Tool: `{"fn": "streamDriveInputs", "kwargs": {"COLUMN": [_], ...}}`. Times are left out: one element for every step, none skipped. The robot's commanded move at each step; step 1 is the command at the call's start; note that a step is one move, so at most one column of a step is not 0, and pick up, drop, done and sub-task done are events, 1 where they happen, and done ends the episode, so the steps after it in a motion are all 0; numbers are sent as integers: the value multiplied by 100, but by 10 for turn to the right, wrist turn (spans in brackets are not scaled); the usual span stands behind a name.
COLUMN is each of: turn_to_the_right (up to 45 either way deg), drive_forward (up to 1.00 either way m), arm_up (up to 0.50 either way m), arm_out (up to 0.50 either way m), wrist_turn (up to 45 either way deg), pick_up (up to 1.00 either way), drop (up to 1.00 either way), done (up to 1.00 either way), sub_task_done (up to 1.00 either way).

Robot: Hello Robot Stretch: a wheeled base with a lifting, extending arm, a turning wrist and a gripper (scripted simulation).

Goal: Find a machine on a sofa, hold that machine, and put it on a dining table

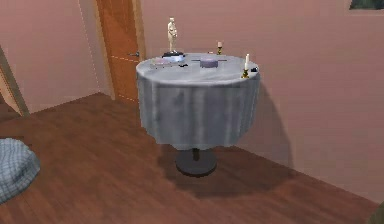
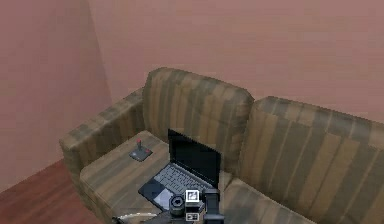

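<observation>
An open dark laptop (image 2: 192, 166) lies on the left seat of a striped olive-brown sofa (image 2: 205, 105). The gripper (image 2: 165, 210) shows at the arm side view's bottom edge, just in front of the laptop's keyboard, with its white marker squares (image 2: 195, 195) beside it. I cannot tell whether it holds anything, since the laptop lies right behind it. A round dining table (image 1: 195, 105) under a grey-blue cloth stands on a dark pedestal in the forward view's middle.
A small reddish thing (image 2: 138, 152) lies on the sofa seat left of the laptop. The table top carries a pale statuette (image 1: 173, 35), a candle (image 1: 246, 65) and small items. A wooden door (image 1: 122, 45) stands behind it. A blue plaid thing (image 1: 12, 170) sits at the lower left.
</observation>
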Motion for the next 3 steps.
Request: {"fn": "streamDriveInputs", "kwargs": {"turn_to_the_right": [0, 0, 0], "drive_forward": [0, 0, 0], "arm_up": [0, 0, 0], "arm_out": [0, 0, 0], "wrist_turn": [450, 450, 30], "pick_up": [0, 0, 0], "drop": [0, 0, 0], "done": [0, 0, 0], "sub_task_done": [0, 0, 0]}}
